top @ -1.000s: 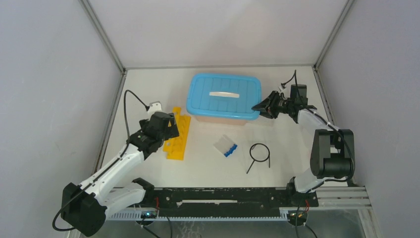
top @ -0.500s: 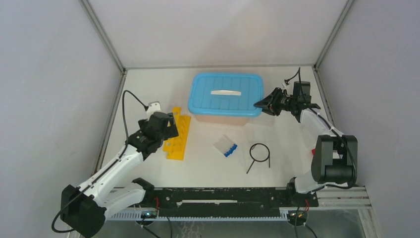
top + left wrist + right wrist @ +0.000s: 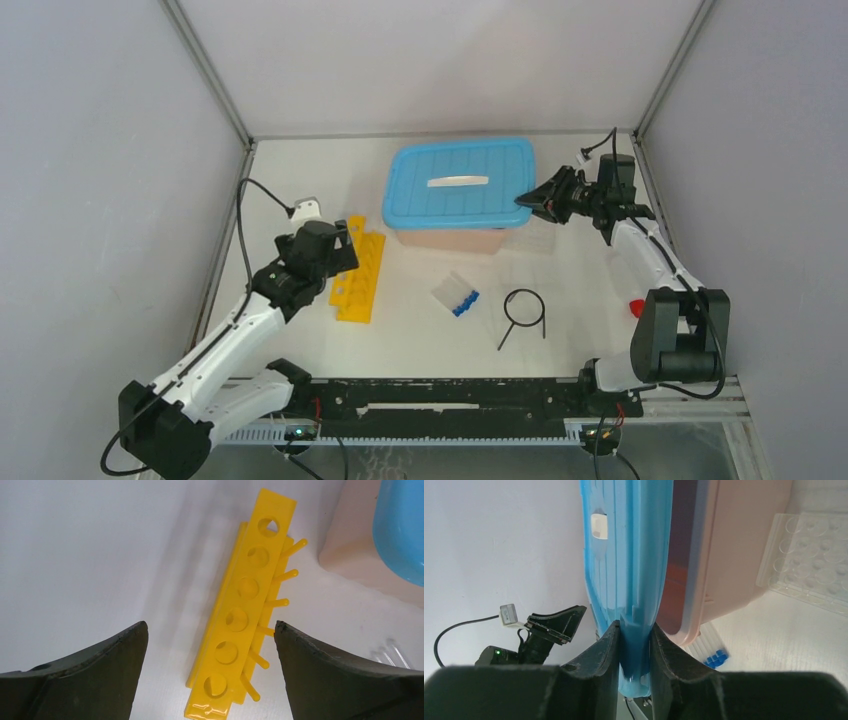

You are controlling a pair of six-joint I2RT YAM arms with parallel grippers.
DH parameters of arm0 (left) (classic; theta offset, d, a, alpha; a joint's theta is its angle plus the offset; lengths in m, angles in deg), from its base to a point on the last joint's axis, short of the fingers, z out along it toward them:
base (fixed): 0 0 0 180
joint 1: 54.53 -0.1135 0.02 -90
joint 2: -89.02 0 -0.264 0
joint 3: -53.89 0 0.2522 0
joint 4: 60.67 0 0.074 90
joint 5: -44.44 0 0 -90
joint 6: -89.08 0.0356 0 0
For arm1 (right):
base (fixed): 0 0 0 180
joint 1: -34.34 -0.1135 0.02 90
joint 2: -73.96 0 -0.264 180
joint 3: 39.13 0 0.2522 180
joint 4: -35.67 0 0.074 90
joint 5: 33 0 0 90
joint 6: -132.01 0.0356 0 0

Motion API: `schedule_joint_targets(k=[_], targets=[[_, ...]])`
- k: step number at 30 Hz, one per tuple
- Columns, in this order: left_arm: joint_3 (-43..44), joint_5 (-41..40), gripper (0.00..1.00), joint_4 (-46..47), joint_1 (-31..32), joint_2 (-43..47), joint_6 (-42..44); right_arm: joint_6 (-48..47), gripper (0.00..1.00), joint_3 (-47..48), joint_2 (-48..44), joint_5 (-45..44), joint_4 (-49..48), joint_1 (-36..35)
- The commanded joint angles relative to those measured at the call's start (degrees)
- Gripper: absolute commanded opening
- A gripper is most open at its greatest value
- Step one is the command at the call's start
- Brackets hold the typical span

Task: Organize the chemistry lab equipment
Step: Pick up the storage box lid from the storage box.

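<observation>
Lab equipment lies loose on the desk (image 3: 300, 180): a yellow rack (image 3: 358, 278) on its side at the left, a small bunch of blue-capped tubes (image 3: 457, 296) near the middle, a black wire ring (image 3: 523, 310) with its handle just to their right, and a clear tray (image 3: 811, 562) beside the right end of a pinkish box (image 3: 450, 240). The right fingers (image 3: 594, 665) are pinching the right edge of the box's blue lid (image 3: 460, 182). The wrist view shows that end of the lid held apart from the box rim, with the dark inside of the box showing in the gap. The left fingers (image 3: 100, 670) are spread wide and hover over the rack, one on each side and touching neither. The step in hand looks like opening the box so the loose pieces can be put away. The next move probably calls for taking the lid fully off the rim and setting it down on a bare part of the desk, clear of the tray just beside the box. The left arm would then need to come down and close across the narrow width of the rack, between its pegs, to lift it.
</observation>
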Motion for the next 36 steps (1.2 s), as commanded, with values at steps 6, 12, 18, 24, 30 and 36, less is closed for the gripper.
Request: schedule_joint_targets(k=[6,12,18,24,30,36], targets=[[4.86,-0.77,1.0,0.92,0.25,4.66,1.47,9.02,0.0,2.42,-1.05,3.2,-11.85,-1.97],[6.25,-1.41,1.0,-0.24,0.23,6.15,2.14,16.9,0.0,2.4,1.55,3.87,-24.58,-6.55],[6.91,-1.6,1.0,-0.74,0.23,7.55,2.22,22.39,0.0,2.4,4.09,2.54,-31.73,-9.24],[8.05,-1.27,1.0,-0.79,0.28,8.61,2.49,29.62,0.0,2.4,6.81,0.85,-41.09,-10.59],[8.81,0.25,1.0,0.66,0.44,9.18,2.9,36.74,0.0,4.16,11.21,-1.59,-50.35,-11.79],[9.81,1.85,1.0,1.58,1.07,8.74,3.67,42.53,0.0,4.63,13.72,-5.05,-58.12,-12.03]])
